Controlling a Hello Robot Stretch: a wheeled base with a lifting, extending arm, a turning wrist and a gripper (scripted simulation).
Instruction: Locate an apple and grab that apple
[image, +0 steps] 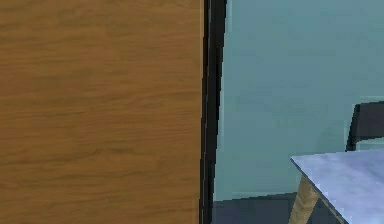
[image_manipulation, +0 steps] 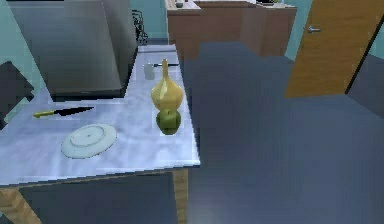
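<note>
In the arm side view, a round green apple (image_manipulation: 169, 121) sits on the grey marble tabletop (image_manipulation: 140, 148), close to its right edge. Right behind the apple stands a yellow long-necked vase (image_manipulation: 166, 91). In the forward view, a corner of that grey tabletop (image: 350, 180) juts in at the lower right.
A white plate (image_manipulation: 88, 139) and a knife with a yellow handle (image_manipulation: 62, 112) lie left of the apple; a small shaker (image_manipulation: 151, 72) stands farther back. A wooden door (image: 100, 110) stands close ahead. Dark chair (image: 366, 126), wooden counter (image_manipulation: 230, 25), and open dark floor (image_manipulation: 270, 130) surround.
</note>
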